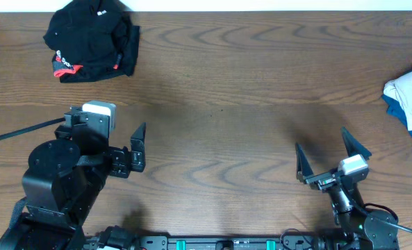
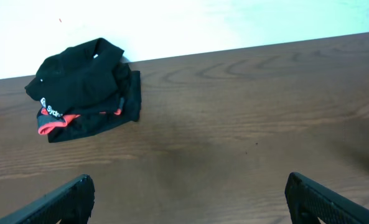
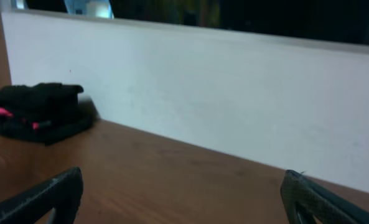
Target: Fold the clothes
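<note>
The clothes (image 1: 91, 38) lie in a bundled black pile with coral-red trim and a small white print, at the far left corner of the wooden table (image 1: 226, 83). In the left wrist view the clothes (image 2: 84, 87) sit ahead and to the left; in the right wrist view the clothes (image 3: 38, 109) lie far off against the white wall. My left gripper (image 1: 142, 146) hovers near the front left, open and empty, well short of the pile. My right gripper (image 1: 321, 139) stands open and empty at the front right. Both pairs of fingers are spread wide over bare wood (image 2: 187, 186) (image 3: 181, 180).
A blue and white cloth (image 1: 410, 97) hangs in over the table's right edge. A white wall (image 3: 234, 93) runs along the far side of the table. A black cable (image 1: 18, 132) trails left from the left arm.
</note>
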Robot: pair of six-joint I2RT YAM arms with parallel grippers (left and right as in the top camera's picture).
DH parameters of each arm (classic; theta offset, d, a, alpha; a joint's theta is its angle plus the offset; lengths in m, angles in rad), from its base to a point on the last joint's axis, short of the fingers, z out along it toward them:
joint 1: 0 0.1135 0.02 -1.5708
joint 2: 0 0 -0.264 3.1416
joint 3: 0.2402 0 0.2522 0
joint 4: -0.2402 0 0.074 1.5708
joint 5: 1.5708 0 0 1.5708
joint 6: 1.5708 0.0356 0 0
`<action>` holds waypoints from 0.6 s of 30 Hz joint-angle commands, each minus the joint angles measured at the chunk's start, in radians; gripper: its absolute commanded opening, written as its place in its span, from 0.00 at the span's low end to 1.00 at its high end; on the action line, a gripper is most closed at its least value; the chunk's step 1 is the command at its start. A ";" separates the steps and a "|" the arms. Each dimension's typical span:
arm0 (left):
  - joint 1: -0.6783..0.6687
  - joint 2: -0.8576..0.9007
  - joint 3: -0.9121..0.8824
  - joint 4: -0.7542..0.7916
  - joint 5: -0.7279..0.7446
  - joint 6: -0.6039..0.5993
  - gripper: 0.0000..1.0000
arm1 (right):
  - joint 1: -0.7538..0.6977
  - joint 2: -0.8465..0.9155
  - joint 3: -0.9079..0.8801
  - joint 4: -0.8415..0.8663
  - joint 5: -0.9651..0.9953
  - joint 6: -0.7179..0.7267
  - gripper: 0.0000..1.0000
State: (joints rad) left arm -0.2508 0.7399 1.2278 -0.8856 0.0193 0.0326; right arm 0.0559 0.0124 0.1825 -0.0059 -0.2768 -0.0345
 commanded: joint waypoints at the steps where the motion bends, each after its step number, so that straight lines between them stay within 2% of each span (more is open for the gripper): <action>1: -0.004 0.000 0.001 0.004 -0.002 -0.005 0.98 | 0.019 -0.008 -0.037 0.044 0.015 -0.008 0.99; 11: -0.004 0.000 0.001 0.003 -0.002 -0.005 0.98 | 0.056 -0.008 -0.085 0.100 0.034 -0.008 0.99; 18: -0.004 0.000 0.001 0.003 -0.002 -0.005 0.98 | 0.057 -0.008 -0.135 0.216 0.034 -0.008 0.99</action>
State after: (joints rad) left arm -0.2508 0.7399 1.2278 -0.8860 0.0193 0.0326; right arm 0.0956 0.0120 0.0692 0.1875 -0.2543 -0.0345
